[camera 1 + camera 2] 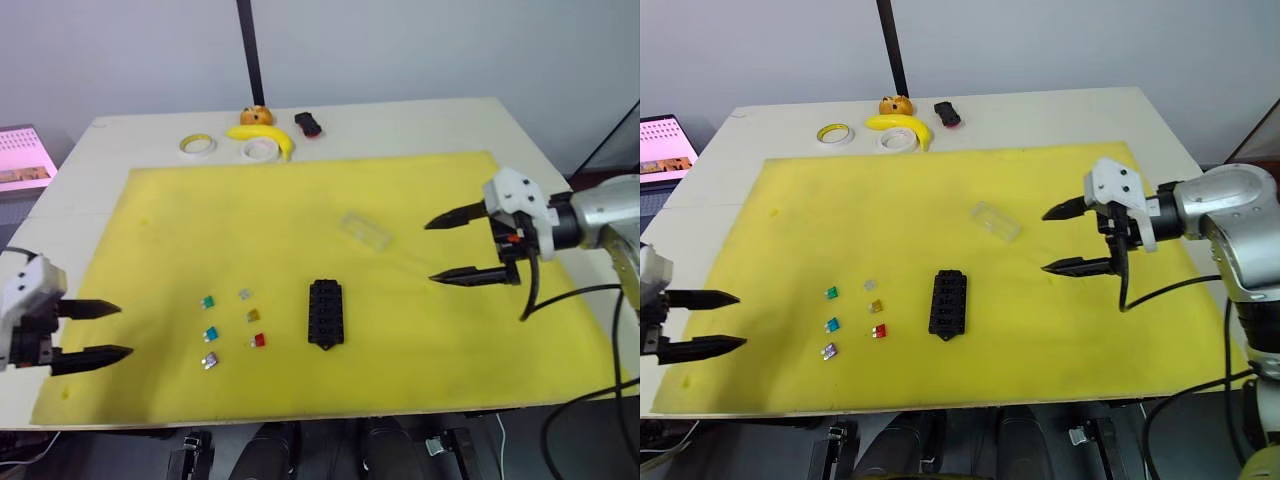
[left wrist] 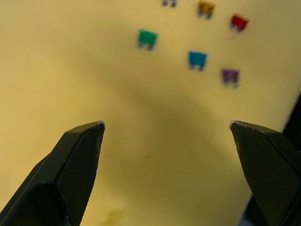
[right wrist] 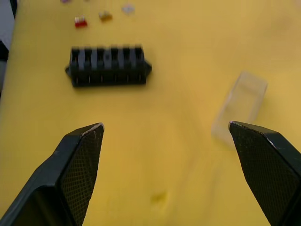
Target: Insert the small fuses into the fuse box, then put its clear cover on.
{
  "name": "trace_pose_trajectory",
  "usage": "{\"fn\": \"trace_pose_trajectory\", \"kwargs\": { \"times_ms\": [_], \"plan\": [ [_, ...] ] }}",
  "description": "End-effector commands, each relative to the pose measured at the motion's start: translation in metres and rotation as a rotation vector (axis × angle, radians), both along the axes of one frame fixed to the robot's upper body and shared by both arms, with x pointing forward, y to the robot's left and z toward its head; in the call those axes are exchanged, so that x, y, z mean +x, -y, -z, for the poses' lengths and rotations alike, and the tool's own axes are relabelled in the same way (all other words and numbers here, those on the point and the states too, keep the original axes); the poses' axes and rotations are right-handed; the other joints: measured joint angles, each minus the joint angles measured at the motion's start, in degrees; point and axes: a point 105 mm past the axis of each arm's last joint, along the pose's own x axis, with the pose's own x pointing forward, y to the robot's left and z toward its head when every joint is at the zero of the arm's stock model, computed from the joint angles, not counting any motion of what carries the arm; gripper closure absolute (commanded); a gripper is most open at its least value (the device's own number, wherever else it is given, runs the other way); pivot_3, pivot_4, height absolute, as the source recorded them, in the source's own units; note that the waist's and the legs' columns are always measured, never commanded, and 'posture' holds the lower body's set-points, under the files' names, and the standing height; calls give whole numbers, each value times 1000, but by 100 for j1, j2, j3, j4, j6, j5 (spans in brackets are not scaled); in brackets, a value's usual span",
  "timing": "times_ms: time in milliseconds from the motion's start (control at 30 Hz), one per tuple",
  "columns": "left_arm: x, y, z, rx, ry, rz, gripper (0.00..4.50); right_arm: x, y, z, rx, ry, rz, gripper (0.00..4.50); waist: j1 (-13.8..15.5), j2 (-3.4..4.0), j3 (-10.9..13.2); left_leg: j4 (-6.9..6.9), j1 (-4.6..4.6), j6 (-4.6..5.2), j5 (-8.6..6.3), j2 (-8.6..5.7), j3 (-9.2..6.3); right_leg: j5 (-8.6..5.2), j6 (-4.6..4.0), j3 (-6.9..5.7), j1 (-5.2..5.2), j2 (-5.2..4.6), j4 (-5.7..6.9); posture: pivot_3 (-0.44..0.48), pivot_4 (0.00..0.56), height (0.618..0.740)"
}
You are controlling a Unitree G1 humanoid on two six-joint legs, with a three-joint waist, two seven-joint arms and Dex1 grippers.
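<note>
We hold both sets of jaws released and empty above the yellow mat (image 1: 300, 210) on the pale wooden table (image 1: 420, 125), since nothing has been picked up yet. Our left gripper (image 1: 92, 332) hovers at the mat's near left edge. Just ahead of its spread tips lie the six tiny translucent blade fuses: teal (image 1: 208, 302), blue (image 1: 210, 334), purple (image 1: 209, 360), grey (image 1: 245, 294), amber (image 1: 253, 316) and red (image 1: 258, 341), laid out flat in two short rows, apart from one another. We judge that spacing is there so each can be pinched singly.

The small black plastic fuse box (image 1: 325, 313) lies beyond the fuses from the left jaws, slots facing up and all of them apparently unfilled. Its open top is what lets the fuses drop in from above.

Our right gripper (image 1: 452, 247) hangs over the mat's right half, tips pointing inward. The clear colourless rectangular cover (image 1: 365, 230) rests flat on the mat just ahead of those tips, well apart from the box. We judge it is parked there to stay out of the way until the slots are filled. So the left jaws suit the fuses, the right jaws the cover.
</note>
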Motion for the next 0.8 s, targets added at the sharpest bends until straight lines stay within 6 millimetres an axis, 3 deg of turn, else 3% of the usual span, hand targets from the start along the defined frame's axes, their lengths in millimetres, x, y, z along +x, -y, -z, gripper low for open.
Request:
{"fn": "trace_pose_trajectory", "kwargs": {
  "times_ms": [33, 167, 267, 400, 533, 800],
  "plan": [
    [-5, 13, 0, -155, -61, -54, 21, -11, -31, -13, 30, 58, -113, 0, 4, 0, 0, 0, 0, 0, 0, 0, 0, 0, 0, 0, 0, 0, 0, 0, 150, 740],
    [-15, 29, 11, -312, -179, -107, 21, -22, -62, -17, 76, 80, -204, 0, 16, -3, -1, 3, 0, 0, 0, 1, -1, 0, 0, 2, 1, 0, 1, 0, 150, 740],
    [-17, 43, 15, -410, -244, -127, 21, -29, -72, -13, 75, 90, -236, 0, 71, -7, -4, 6, 0, 0, 0, 1, -1, 0, 0, 2, 3, 0, 2, 0, 150, 740],
    [-19, 54, 29, -471, -322, -152, 21, -30, -76, -8, 79, 85, -238, 0, 165, -12, -7, 9, 1, 0, 0, 0, -1, 1, -1, 2, 6, 0, 2, 0, 150, 740],
    [-16, 58, 37, -527, -370, -189, 1237, -29, -75, -6, 73, 84, -233, 0, 183, -14, -8, 9, 1, 0, 0, 0, -1, 2, -2, 2, 6, -1, 1, 0, 150, 740],
    [-10, 68, 50, -631, -518, -248, 1237, -27, -73, -3, 62, 85, -221, 0, 161, -18, -10, 10, 3, 0, 0, 0, -1, 2, -2, 2, 7, 0, 1, 0, 150, 740]
  ]
}}
